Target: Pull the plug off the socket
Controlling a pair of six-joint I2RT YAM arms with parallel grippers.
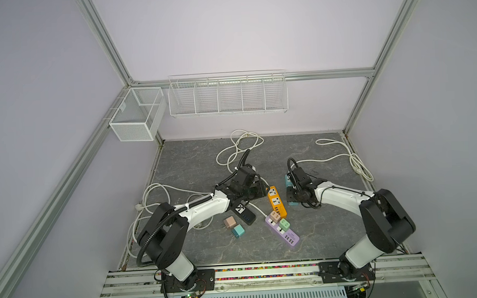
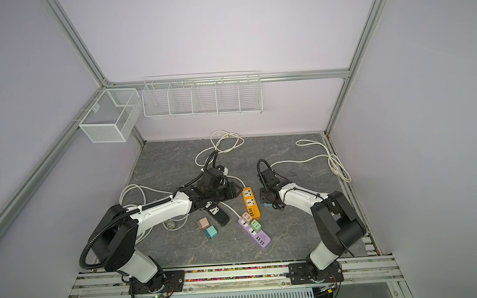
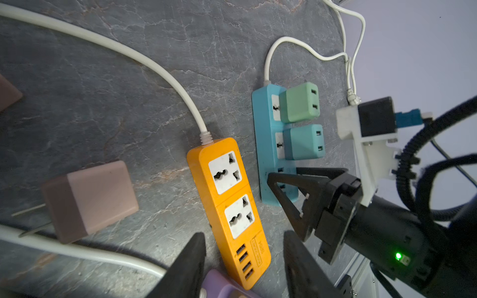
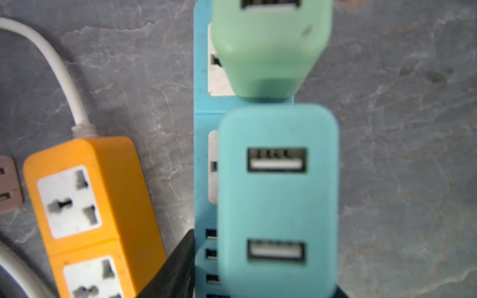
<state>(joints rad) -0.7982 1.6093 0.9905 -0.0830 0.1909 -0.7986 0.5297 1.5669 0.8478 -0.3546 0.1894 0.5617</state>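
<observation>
A blue power strip (image 3: 265, 154) lies right of centre with a green plug (image 3: 300, 102) and a teal plug (image 3: 304, 142) standing in its sockets. My right gripper (image 3: 282, 174) is shut on the strip's USB end just below the teal plug (image 4: 277, 201), and one finger (image 4: 178, 263) presses the strip's side. My left gripper (image 3: 244, 234) is open, its fingers standing either side of the USB end of the orange power strip (image 3: 227, 196) without touching it. In a top view the right gripper (image 1: 293, 194) hides most of the blue strip.
A purple strip (image 1: 282, 230) carries a pink and a green plug. A loose pink plug (image 1: 230, 222) and a loose teal plug (image 1: 238, 230) lie beside a black strip (image 1: 244, 214). White cords loop at the back, left and right. Wire baskets (image 1: 226, 96) hang on the wall.
</observation>
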